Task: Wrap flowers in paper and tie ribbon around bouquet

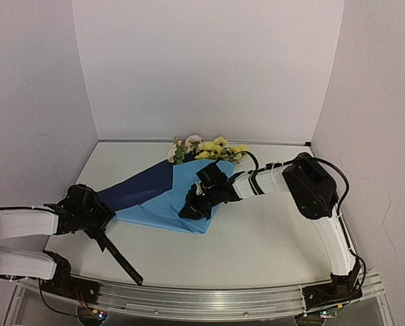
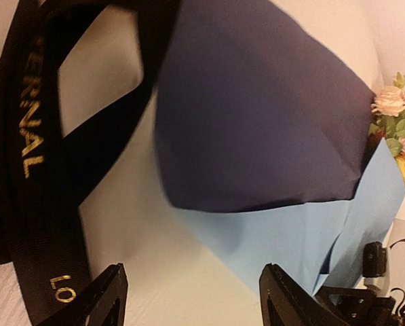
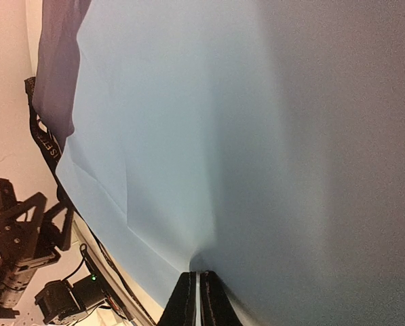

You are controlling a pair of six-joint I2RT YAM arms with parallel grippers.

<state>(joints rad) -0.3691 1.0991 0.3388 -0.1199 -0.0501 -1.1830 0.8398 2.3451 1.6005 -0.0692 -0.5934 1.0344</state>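
Bouquet [image 1: 158, 187] lying on the table [image 1: 270, 231], flowers [image 1: 205, 149] poking from the far end of the paper [image 1: 161, 214]. Right gripper [image 3: 198, 277] pinching the paper's light blue face. Left gripper [image 2: 192, 275] spread wide beside the black ribbon [image 2: 32, 156].

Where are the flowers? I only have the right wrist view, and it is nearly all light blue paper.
Observer: The flowers stick out of the paper at its far end.
Operator: Is the left hand holding anything?
Observer: No. The left hand is open by the paper's dark navy end, with nothing between its fingers.
Operator: And the ribbon?
Observer: The ribbon lies beside that hand, running toward the near edge, not yet around the paper.
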